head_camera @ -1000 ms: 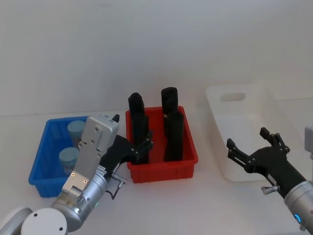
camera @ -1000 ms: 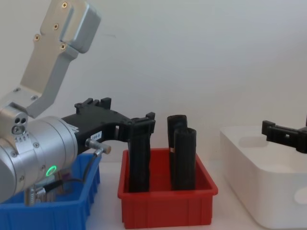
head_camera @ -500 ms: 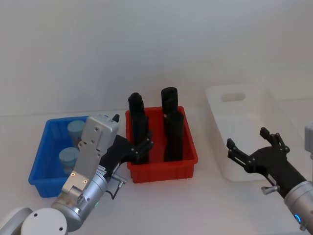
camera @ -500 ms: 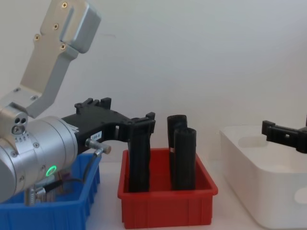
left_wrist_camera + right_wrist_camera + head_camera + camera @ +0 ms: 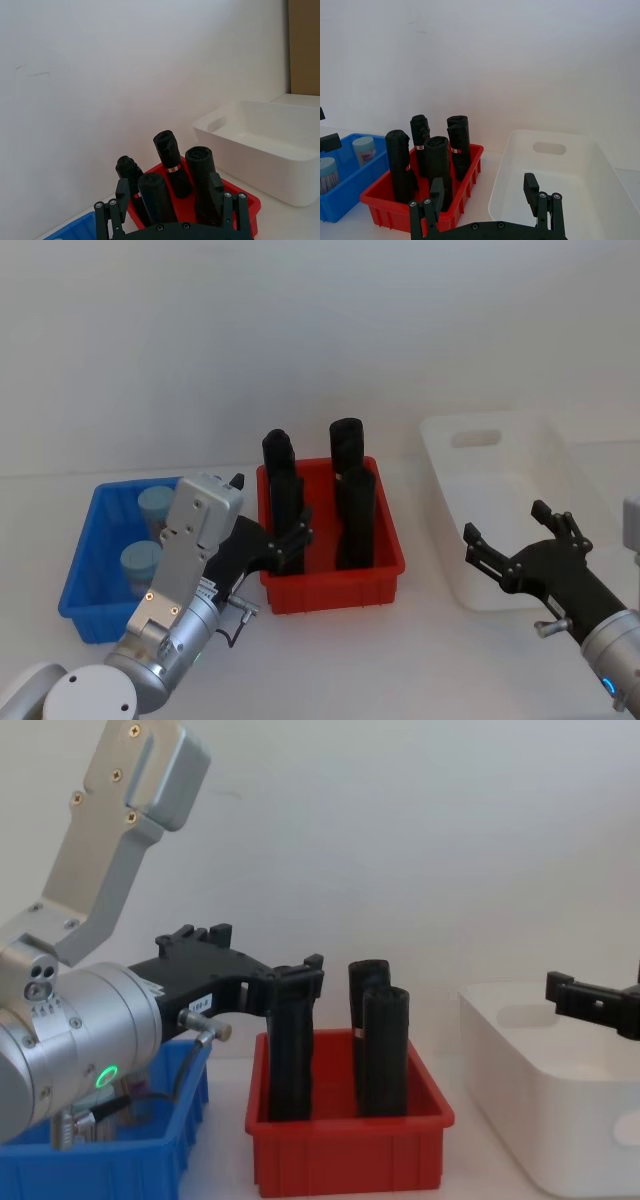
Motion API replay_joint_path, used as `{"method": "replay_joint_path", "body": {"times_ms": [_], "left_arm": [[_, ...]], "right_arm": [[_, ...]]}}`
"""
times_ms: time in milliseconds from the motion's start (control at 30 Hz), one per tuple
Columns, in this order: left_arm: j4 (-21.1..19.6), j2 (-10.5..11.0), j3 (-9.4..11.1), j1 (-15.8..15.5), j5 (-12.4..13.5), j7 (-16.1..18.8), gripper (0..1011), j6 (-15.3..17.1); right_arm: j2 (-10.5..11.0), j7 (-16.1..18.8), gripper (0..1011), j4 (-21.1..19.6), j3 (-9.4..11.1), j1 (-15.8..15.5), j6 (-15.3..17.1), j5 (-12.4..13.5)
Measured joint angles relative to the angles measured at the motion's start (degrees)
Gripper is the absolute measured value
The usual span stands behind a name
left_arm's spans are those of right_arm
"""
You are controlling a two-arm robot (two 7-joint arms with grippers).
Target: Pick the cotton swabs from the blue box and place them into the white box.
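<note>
Nearest, the left gripper (image 5: 268,525) hovers with its fingers spread and holding nothing at the near left corner of the red bin (image 5: 335,586), just right of the blue box (image 5: 75,572). On the other side, the right gripper (image 5: 505,522) hangs raised at the near end of the white box (image 5: 440,455), fingers likewise parted and empty. Two tubs of cotton swabs (image 5: 140,562) stand in the blue box, one behind the other. Four black rolls (image 5: 355,512) stand upright in the red bin between the two boxes.

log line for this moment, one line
left gripper: open, by red bin | right gripper: open, near white box | cotton swabs: two in blue box | placed: none
</note>
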Motion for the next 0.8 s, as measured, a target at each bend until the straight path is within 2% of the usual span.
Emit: {"method": "replay_joint_path", "body": {"times_ms": [800], "left_arm": [[0.11,-0.01,-0.13,-0.06,-0.06,-0.04,1004,0.03]], "right_arm": [[0.0,0.0,1001,0.0,0.0,0.0,0.0,0.0]]}}
